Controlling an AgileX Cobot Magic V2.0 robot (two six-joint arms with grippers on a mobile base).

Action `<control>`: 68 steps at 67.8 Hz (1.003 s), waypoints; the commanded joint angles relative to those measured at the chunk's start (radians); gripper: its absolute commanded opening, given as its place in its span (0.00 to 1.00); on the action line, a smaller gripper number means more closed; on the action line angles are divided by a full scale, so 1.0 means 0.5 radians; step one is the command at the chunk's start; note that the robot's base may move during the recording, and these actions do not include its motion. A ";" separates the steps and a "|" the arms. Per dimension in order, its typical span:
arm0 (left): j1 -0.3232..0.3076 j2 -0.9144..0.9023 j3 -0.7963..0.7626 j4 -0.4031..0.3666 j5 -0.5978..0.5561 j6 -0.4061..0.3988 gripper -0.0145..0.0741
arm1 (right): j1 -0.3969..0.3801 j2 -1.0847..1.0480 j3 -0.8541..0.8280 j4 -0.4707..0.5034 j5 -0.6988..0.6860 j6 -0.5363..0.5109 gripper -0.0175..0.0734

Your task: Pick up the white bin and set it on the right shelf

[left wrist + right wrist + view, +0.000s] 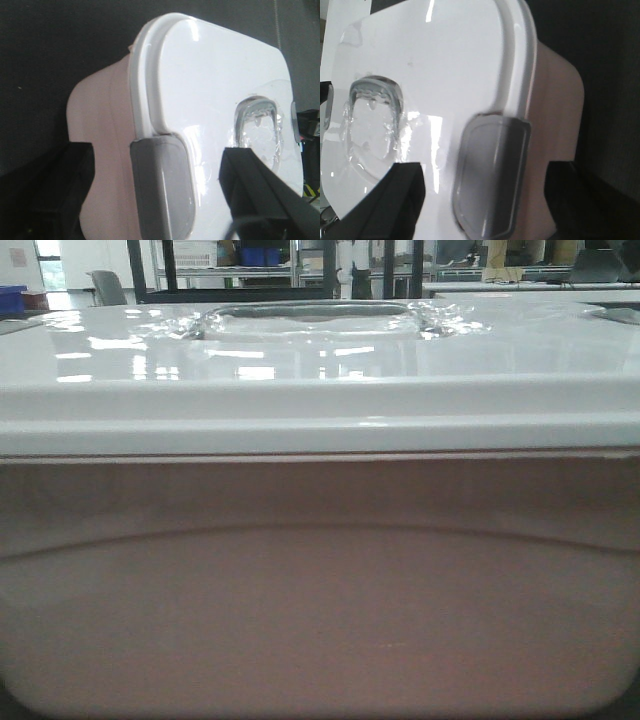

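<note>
**White Bin Position Relative to Both Grippers**

The white bin (320,590) fills the front view. Its glossy lid (320,350) faces up, with the recessed handle (310,318) at the centre. The pinkish translucent body lies below the thick rim.

Left gripper (157,157): jaws spread wide and straddling one end of the bin. The gray latch (162,190) sits between them. One finger (50,195) lies beside the body wall and the other lies over the lid. Contact with the bin cannot be confirmed.

Right gripper (485,172): jaws likewise spread wide at the opposite end, bracketing the second latch (492,180). Contact cannot be confirmed here either.

Blue bins (262,255) stand on a rack far behind.
</note>
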 commanded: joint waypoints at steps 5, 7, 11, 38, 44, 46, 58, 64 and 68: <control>-0.003 -0.054 -0.033 -0.167 0.198 0.036 0.64 | 0.003 -0.044 -0.026 0.212 0.236 -0.085 0.84; -0.003 -0.054 -0.033 -0.167 0.198 0.044 0.64 | 0.003 -0.044 -0.026 0.212 0.236 -0.102 0.84; -0.022 -0.054 -0.033 -0.163 0.198 0.063 0.64 | 0.003 -0.044 -0.022 0.212 0.236 -0.120 0.84; -0.215 -0.054 -0.033 -0.120 0.140 0.091 0.64 | 0.003 -0.041 -0.016 0.242 0.236 -0.131 0.84; -0.215 -0.054 -0.033 -0.107 0.122 0.091 0.64 | 0.003 -0.041 -0.016 0.242 0.228 -0.131 0.84; -0.215 -0.054 -0.033 -0.102 0.122 0.091 0.64 | 0.003 -0.041 -0.016 0.240 0.218 -0.131 0.84; -0.215 -0.054 -0.033 -0.053 0.086 0.091 0.64 | 0.003 -0.019 -0.016 0.212 0.161 -0.133 0.84; -0.215 -0.054 -0.033 -0.053 0.064 0.091 0.64 | 0.003 0.022 -0.016 0.212 0.161 -0.150 0.84; -0.215 -0.054 -0.029 -0.053 0.045 0.091 0.64 | 0.003 0.043 -0.016 0.221 0.161 -0.164 0.84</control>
